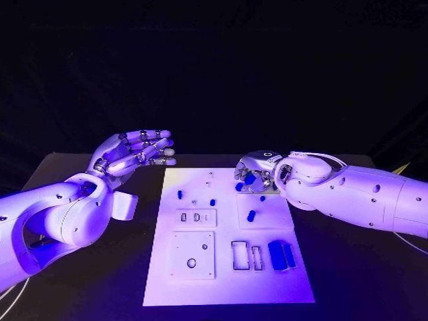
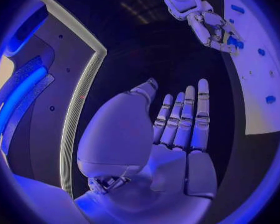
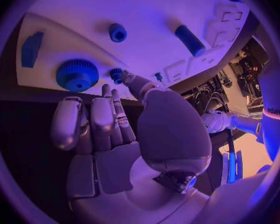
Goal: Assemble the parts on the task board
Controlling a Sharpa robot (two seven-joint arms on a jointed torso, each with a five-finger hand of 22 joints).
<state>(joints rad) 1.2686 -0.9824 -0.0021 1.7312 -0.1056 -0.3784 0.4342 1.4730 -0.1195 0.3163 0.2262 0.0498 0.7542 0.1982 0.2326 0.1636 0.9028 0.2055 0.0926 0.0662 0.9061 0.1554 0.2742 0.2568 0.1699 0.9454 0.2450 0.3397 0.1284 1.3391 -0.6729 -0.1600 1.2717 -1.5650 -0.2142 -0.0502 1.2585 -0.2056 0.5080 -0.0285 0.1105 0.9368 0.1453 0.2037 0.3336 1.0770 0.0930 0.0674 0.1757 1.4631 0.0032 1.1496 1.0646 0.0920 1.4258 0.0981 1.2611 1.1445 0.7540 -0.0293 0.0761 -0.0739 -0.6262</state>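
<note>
Parts (image 1: 281, 255), small and blue, lie scattered over the white task board (image 1: 277, 289) mid-bench (image 1: 93, 281), two beside two empty frames at its near right. My right hand (image 1: 257, 172) hovers above the far edge; whether its fingers hold anything I cannot tell. My left hand (image 1: 132, 152) floats beside the board, fingers spread, empty.

We cannot tell whether the silver right hand (image 1: 257, 175) touches the small blue gear (image 3: 77, 74) under it.

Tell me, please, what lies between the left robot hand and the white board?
Nothing: in the head view, only bare black table separates the raised, empty left robot hand from the white board.
</note>
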